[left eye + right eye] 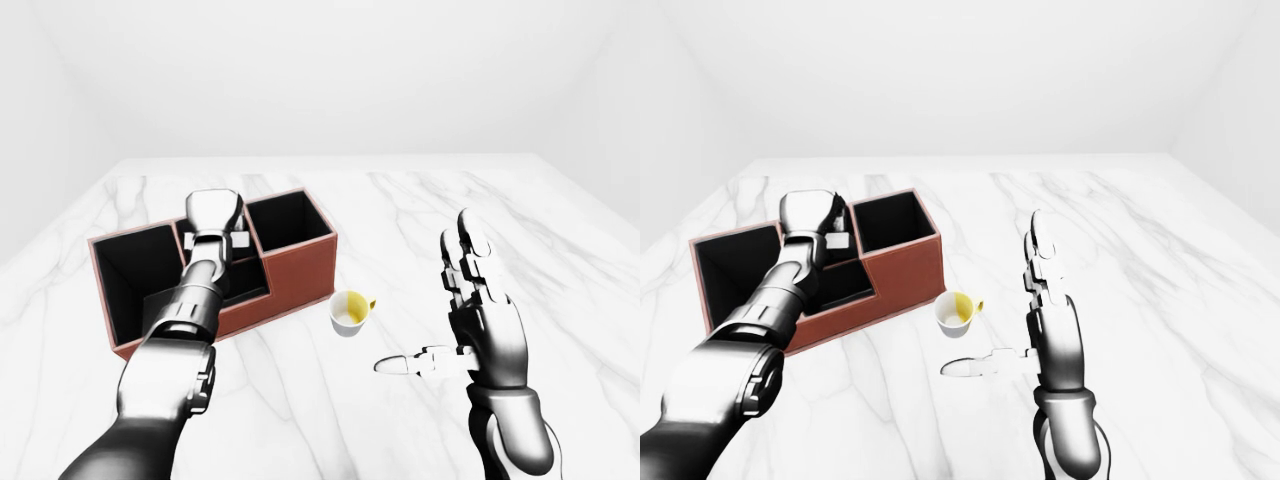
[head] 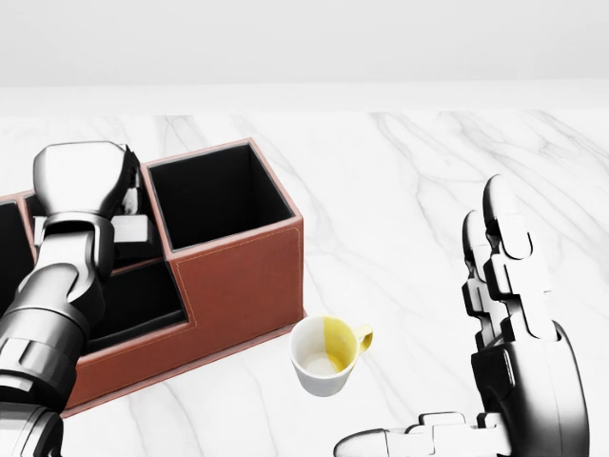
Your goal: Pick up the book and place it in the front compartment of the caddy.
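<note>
Two metal arms reach out over a white marble tabletop (image 1: 560,260), and between them sits a small white cup (image 2: 325,356) with a yellow handle and yellow shading inside, upright and apart from everything else. At about ten o'clock from the cup in the head view stands a reddish-brown leather caddy (image 2: 243,276) with black-lined compartments: a tall square one at its right end, a lower one along its near wall, and more toward the left edge of the view. The left hand (image 1: 214,215) is stretched over the middle of the caddy, its knuckle block hanging above the compartments just left of the tall square one; its fingers point down behind the block and I cannot tell whether they are clenched or spread, though a pale blocky shape shows just beneath it at the compartment rim. The book itself I cannot pick out in any view; if it is there, the left hand and forearm hide it. The right hand (image 2: 509,314) is held up at about three o'clock from the cup, well apart from it, fingers (image 2: 502,238) straight and pointing up, thumb (image 2: 400,440) stuck out toward the left of the view, spread wide and holding nothing.
</note>
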You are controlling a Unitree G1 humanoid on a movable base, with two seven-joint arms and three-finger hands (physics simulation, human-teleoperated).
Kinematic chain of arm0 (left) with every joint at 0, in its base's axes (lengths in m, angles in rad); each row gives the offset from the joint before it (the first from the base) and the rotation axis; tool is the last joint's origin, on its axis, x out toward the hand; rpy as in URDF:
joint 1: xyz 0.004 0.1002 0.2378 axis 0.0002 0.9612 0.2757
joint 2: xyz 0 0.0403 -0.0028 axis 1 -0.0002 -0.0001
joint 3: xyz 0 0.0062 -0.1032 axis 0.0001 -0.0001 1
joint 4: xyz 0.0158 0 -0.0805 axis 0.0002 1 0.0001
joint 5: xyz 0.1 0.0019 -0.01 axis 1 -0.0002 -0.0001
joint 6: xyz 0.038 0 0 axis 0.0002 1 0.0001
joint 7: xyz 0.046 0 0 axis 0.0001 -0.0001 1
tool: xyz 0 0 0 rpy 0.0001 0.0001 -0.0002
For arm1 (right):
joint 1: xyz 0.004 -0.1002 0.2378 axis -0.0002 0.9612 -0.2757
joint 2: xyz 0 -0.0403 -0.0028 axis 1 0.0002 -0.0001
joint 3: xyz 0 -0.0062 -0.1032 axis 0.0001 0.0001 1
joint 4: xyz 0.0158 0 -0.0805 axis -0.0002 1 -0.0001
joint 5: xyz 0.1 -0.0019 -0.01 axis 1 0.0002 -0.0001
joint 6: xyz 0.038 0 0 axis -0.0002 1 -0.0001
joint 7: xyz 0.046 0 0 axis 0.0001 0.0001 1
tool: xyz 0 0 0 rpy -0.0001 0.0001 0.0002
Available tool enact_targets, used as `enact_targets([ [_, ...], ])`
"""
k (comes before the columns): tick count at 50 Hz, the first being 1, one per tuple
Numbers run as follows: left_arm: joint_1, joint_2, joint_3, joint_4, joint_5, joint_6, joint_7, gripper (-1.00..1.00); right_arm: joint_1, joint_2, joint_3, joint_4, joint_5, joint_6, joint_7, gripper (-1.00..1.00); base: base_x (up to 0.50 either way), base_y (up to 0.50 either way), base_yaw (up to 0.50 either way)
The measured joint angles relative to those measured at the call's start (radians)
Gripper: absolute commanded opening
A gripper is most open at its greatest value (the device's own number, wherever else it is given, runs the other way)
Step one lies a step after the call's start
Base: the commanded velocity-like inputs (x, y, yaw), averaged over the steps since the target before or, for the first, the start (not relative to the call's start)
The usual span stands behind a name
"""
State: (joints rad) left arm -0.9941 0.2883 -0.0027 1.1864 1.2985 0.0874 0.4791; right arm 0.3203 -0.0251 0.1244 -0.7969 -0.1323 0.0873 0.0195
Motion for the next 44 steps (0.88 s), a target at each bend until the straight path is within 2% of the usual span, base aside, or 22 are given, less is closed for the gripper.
enact_targets([
  [1,-0.001,0.002,-0.002,-0.001,0.001,0.0,-0.001,0.84,0.0,0.0,0.0,0.0,0.0,0.0,0.0,1.0,0.0,0.0,-0.01],
  [2,-0.002,0.011,-0.011,-0.001,0.005,0.0,-0.005,1.0,0.0,0.0,0.0,0.0,0.0,0.0,0.0,1.0,0.0,0.0,-0.01],
  [13,-0.009,0.013,-0.029,-0.015,-0.025,0.0,0.004,1.0,-0.006,0.0,0.006,0.012,-0.003,0.0,-0.003,1.0,0.0,0.0,0.0],
  [22,0.006,0.033,-0.027,-0.173,-0.015,0.0,-0.067,1.0,-0.007,0.0,0.008,0.012,-0.003,0.0,-0.005,1.0,0.0,0.0,0.0],
  [28,0.082,0.05,0.005,-0.487,0.043,0.0,-0.239,1.0,-0.009,0.0,0.008,0.015,-0.003,0.0,-0.006,1.0,0.0,0.0,0.0],
  [35,0.155,0.073,0.085,-0.905,0.096,0.0,-0.531,1.0,-0.008,0.0,0.008,0.015,-0.003,0.0,-0.007,1.0,0.0,0.0,0.0],
  [40,0.188,0.093,0.148,-1.205,0.092,0.0,-0.739,1.0,-0.004,0.0,0.009,0.005,-0.003,0.0,-0.008,1.0,0.0,0.0,0.0],
  [44,0.234,0.097,0.194,-1.445,0.048,0.0,-0.887,1.0,0.0,-0.001,0.01,-0.004,-0.002,0.0,-0.009,1.0,0.0,0.0,0.0],
])
